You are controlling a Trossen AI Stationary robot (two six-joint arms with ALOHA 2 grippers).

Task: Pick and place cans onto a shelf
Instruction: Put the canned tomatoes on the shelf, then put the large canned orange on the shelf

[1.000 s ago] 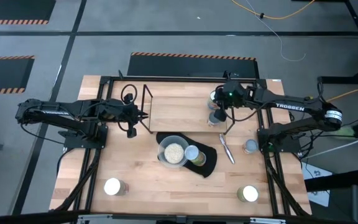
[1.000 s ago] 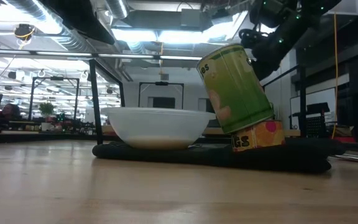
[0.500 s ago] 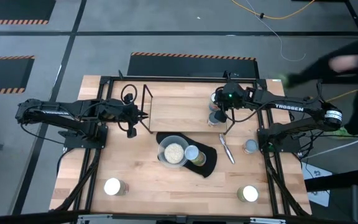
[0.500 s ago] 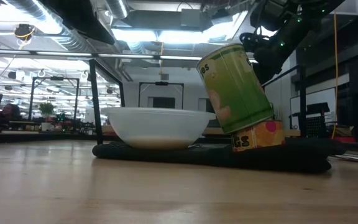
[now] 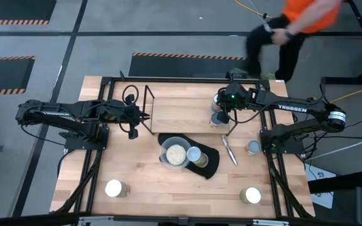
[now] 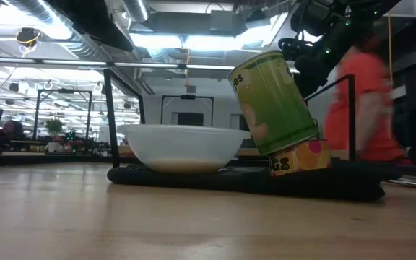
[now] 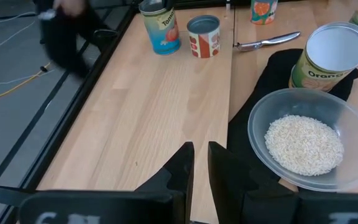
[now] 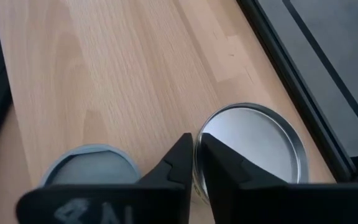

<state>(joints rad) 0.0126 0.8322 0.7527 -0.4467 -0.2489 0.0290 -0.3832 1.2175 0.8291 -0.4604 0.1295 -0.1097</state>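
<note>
My right hand [image 8: 194, 163] hangs over two cans w/ fingers pressed nearly together, pinching nothing: silver-top can [image 8: 252, 142] just beyond the tips, bluish-top can [image 8: 92, 167] beside it. My left hand [image 7: 199, 168], fingers also nearly together, faces a clear bowl [image 7: 303, 138] holding pale grains; tilted orange can [image 7: 329, 56] just behind the bowl.

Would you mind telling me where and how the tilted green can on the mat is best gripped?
Grip the green can across its round side wall, mid-height, coming from above. It leans on a lower can beside the bowl, so tilt to match and approach on the side away from the bowl.
</note>
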